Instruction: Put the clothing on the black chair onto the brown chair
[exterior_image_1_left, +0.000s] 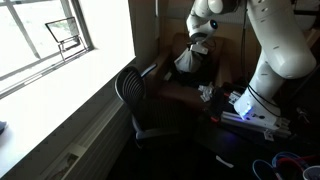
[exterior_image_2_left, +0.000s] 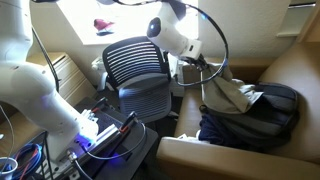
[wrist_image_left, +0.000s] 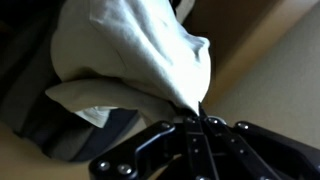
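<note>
My gripper (wrist_image_left: 200, 116) is shut on a pinched corner of the pale grey-white clothing (wrist_image_left: 130, 50). In both exterior views the gripper (exterior_image_1_left: 198, 44) (exterior_image_2_left: 198, 63) holds the clothing (exterior_image_1_left: 187, 62) (exterior_image_2_left: 230, 95) over the brown chair (exterior_image_2_left: 290, 60). The cloth hangs down and its lower part is over a dark bundle (exterior_image_2_left: 255, 118). The black mesh chair (exterior_image_2_left: 135, 65) (exterior_image_1_left: 130, 92) stands beside the brown chair, and its seat shows no clothing.
The dark bundle also shows under the cloth in the wrist view (wrist_image_left: 60, 135). The lit robot base (exterior_image_1_left: 265, 75) with cables (exterior_image_2_left: 95, 135) stands near the chairs. A window (exterior_image_1_left: 45, 35) and a sill run along one side.
</note>
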